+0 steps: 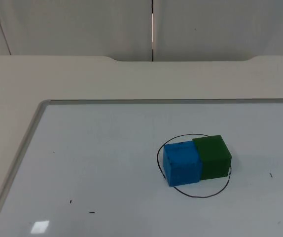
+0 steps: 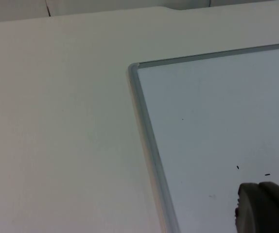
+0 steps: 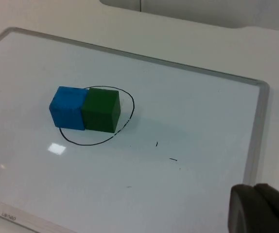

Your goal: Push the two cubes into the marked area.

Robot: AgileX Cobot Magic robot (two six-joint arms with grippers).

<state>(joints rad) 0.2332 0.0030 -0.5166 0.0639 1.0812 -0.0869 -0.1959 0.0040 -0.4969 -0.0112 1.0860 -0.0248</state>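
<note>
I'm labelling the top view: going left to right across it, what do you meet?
Grey metal frame edge of the whiteboard → left arc of the hand-drawn black circle → blue cube → green cube, touching the blue one.
</note>
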